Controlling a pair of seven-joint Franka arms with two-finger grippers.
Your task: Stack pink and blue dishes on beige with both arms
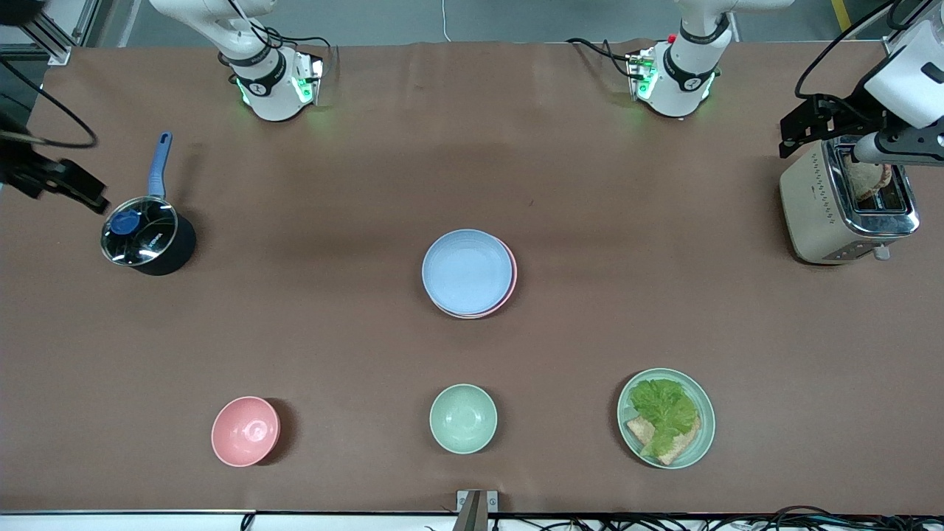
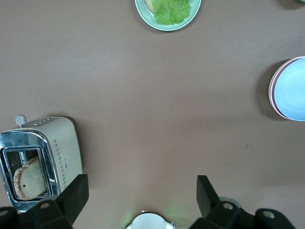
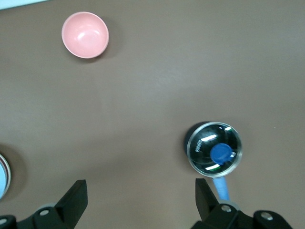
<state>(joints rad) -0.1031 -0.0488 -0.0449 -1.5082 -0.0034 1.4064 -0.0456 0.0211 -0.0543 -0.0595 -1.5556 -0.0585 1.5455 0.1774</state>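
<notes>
The pale blue plate [image 1: 467,271] lies on top of the pale pink plate [image 1: 511,285] in the middle of the table; only a crescent of pink rim shows. The beige plate cannot be seen; the stack covers whatever is under it. In the left wrist view the blue plate [image 2: 295,88] and the pink rim [image 2: 272,89] sit at the picture's edge. My left gripper [image 1: 804,127] [image 2: 142,191] hangs open and empty over the toaster's end of the table. High over the saucepan's end, my right gripper [image 1: 77,189] [image 3: 139,191] is open too, holding nothing.
A cream toaster [image 1: 848,210] with bread in its slot stands at the left arm's end. A lidded saucepan [image 1: 144,237] with a blue handle sits at the right arm's end. Nearest the front camera are a pink bowl [image 1: 245,431], a green bowl [image 1: 463,418] and a green plate [image 1: 704,435] with lettuce and bread.
</notes>
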